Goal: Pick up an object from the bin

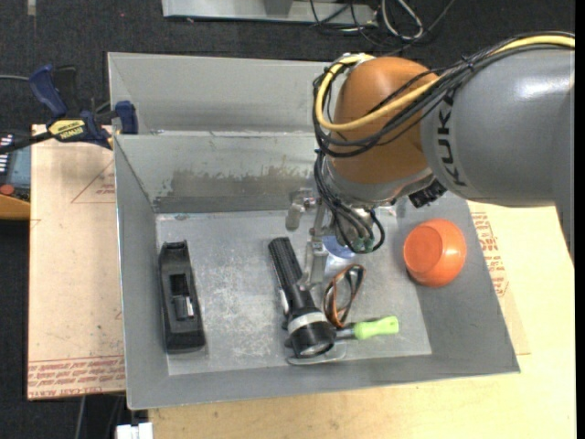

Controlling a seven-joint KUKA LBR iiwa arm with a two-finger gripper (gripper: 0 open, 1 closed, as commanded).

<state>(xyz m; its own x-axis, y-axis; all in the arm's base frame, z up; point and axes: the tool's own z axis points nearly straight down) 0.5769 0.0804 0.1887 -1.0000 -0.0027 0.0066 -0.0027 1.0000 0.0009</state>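
Black flashlight (294, 293) lies mid-floor in the bin, directly below and beside the gripper (317, 245), which hangs just over the barrel's far end. Whether the claw is wide or narrow cannot be told; nothing is seen gripped in it. A small blue-and-white thing (341, 251) sits just right of the gripper. A brown-rimmed loop (345, 293) touches the flashlight's right side, and a green-handled tool (376, 326) pokes out by its head. An orange bowl (436, 252) rests well to the right against the sloping wall, and a black boxy thing (180, 296) lies well apart on the left.

The bin (228, 186) is scuffed grey metal on tan cardboard above a dark floor (91, 16) with cables strewn on it.

The flashlight's long axis runs far to near, leaning slightly right, with its wide head toward the near wall.

The grey arm (512, 126) enters from the right, bending down at its orange wrist cover (379, 122), which is looped with yellow and black cables.
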